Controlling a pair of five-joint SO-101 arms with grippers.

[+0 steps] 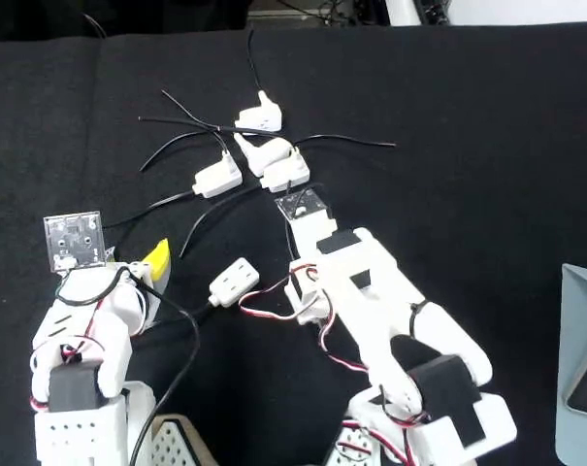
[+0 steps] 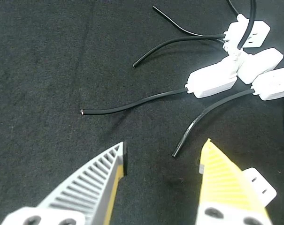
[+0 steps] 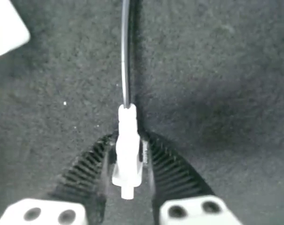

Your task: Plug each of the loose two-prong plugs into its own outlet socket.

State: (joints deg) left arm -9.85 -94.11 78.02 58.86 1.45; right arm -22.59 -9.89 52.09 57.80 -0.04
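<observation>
- Over the table in the high view, the cluster of mostly outlet sockets lies at about one o'clock from the lone outlet socket. It is well apart from the socket, with its cords splayed outward.
- Your right gripper is well below the cluster, just right of the lone socket, on the held plug. This is the plug nearest the socket. I judge that taking it keeps the carry short and spares you dragging the other cords.
- Your left gripper sits at nine o'clock from the socket and near it, probably so it can steady the socket when a plug is pushed in.
- In the left wrist view, the left gripper has its fingers spread wide, with the cut end of a black cord poking in between them.
- The outlet socket shows just beside the yellow finger, outside the opening, so it is not braced yet. More outlet sockets lie farther off, close together.
- In the right wrist view, the right gripper pinches the held plug by its flat sides. The plug sits centred between the ribbed pads.
- The plug's cord runs straight away from the wrist, which I judge leaves it free to trail without snagging.
- I cannot make out the prongs, so check which way they face before you line up with the socket.
</observation>
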